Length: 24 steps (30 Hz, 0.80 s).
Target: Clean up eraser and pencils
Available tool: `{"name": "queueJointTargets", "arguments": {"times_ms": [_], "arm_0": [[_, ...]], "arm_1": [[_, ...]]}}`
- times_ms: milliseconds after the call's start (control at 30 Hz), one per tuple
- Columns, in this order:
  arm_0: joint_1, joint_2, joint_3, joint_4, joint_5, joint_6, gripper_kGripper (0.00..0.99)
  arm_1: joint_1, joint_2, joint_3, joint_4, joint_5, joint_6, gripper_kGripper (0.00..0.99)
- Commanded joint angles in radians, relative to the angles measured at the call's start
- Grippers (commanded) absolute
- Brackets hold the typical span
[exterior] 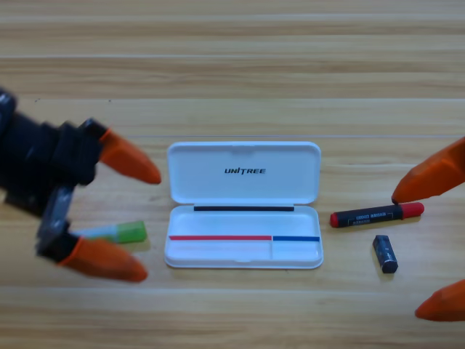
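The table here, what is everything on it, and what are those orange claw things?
Case: one, white, open, middle of the table, lid folded back.
Red pencil: one, red with a black label, lying right of the case.
Eraser: one, dark grey, below the red pencil, apart from it.
Green-ended pencil: one, pale with a bright green end, left of the case, below the left gripper's jaws.
Table: one, light wood.
Left gripper: one, black with orange jaws, open above the green-ended pencil.
Right gripper: one, orange jaws only in view at the right edge, open.
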Motion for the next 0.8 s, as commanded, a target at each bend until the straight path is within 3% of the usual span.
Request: {"name": "queueJointTargets", "arguments": {"times_ms": [33, 333, 433, 733, 800], "arm_0": [[-0.035, 0.097, -0.089, 0.087, 0.035, -0.001, 0.99], [-0.039, 0.099, -0.072, 0.087, 0.044, -0.001, 0.99], [-0.039, 0.1, -0.065, 0.086, 0.055, 0.002, 0.99], [-0.039, 0.131, -0.085, 0.096, 0.231, 0.015, 0.99], [-0.039, 0.151, -0.108, 0.124, 0.279, 0.039, 0.99]], "arm_1": [[0.023, 0.029, 0.033, -0.013, -0.012, 0.012, 0.986], [0.023, 0.028, 0.036, -0.015, -0.018, 0.025, 0.986], [0.01, 0.019, 0.036, -0.017, -0.079, 0.059, 0.986], [-0.257, 0.032, -0.01, 0.065, -0.098, 0.262, 0.986], [-0.29, 0.04, -0.012, 0.083, -0.098, 0.314, 0.986]]}}
